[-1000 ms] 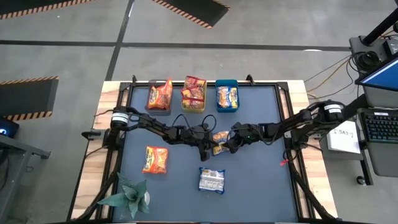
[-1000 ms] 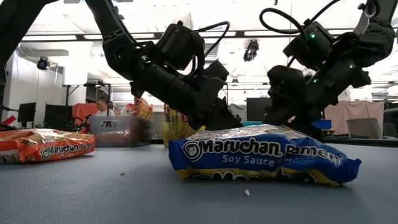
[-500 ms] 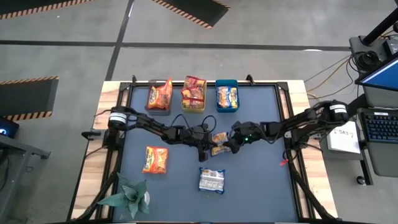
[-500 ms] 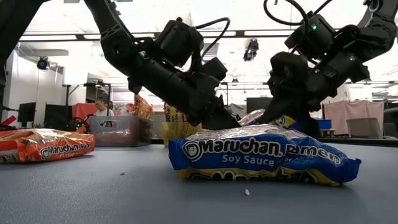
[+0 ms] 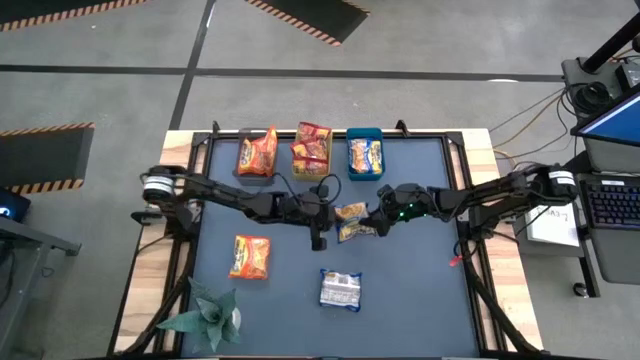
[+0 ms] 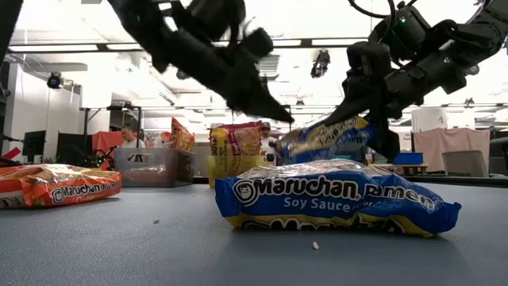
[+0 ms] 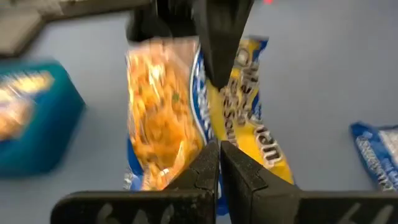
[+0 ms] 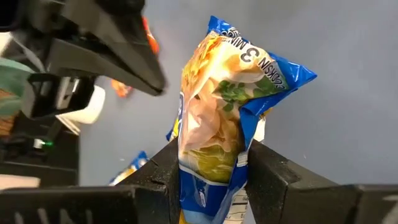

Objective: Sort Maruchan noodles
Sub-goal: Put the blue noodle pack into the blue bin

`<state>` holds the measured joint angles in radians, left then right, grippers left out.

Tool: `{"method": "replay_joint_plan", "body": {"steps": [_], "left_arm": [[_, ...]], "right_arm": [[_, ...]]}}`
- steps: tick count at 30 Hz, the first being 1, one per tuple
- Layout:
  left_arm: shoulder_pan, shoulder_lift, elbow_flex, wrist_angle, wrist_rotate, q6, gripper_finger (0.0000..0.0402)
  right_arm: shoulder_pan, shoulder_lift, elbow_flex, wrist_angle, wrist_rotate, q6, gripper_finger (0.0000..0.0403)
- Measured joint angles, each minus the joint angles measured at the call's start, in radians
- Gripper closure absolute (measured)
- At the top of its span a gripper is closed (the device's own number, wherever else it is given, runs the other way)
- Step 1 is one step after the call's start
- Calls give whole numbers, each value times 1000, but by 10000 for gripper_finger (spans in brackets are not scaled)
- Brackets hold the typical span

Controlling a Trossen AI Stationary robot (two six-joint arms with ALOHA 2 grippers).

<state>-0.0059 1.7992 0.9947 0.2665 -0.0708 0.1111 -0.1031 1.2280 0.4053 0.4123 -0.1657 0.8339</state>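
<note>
My right gripper [image 8: 214, 180] is shut on a blue-and-yellow Maruchan packet [image 8: 227, 106] over the middle of the table [image 5: 420, 290]. In the low view that packet [image 6: 325, 137] hangs in the air. My left gripper [image 6: 279, 117] is shut and bare, raised just left of the held packet, its tips [image 7: 219, 158] pointing at it. An orange packet [image 5: 250, 256] lies flat at the near left. A silvery-blue packet [image 5: 340, 290] lies flat at the near middle. My right gripper pinches one end of the blue-and-yellow packet [image 8: 211, 165] between its two fingers [image 8: 267, 177], and the wrapper is crumpled inward there. The fingers come from the table's right, slanting down. The packet is lifted clear of the table and sticks out tilted toward the left arm.
Three bins stand along the far edge: a grey one [image 5: 257, 157] with orange packets, a yellow one [image 5: 312, 150] with red packets and a blue one [image 5: 365, 158] with a blue-and-yellow packet. A green plant [image 5: 205, 315] sits at the near left corner.
My right gripper has risen with the blue-and-yellow packet, which lay on the table and now hangs tilted and clear of it. My left gripper, still shut, has lifted off the table beside the packet.
</note>
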Motion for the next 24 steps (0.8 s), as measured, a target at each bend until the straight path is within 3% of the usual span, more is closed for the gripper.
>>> {"method": "replay_joint_plan", "body": {"steps": [4,13,18,24], "left_arm": [[0,-128,0,-67,0,76,402],[0,-366,0,-155,-54,195,402],[0,-424,-3,-196,-55,179,402],[-1,-428,-3,-249,-54,157,402]], "right_arm": [[-48,-54,24,-71,-29,3,281],[-214,-135,222,-446,-28,-107,282],[-350,-111,374,-645,-24,-221,282],[-530,-30,487,-706,-18,-318,282]]}}
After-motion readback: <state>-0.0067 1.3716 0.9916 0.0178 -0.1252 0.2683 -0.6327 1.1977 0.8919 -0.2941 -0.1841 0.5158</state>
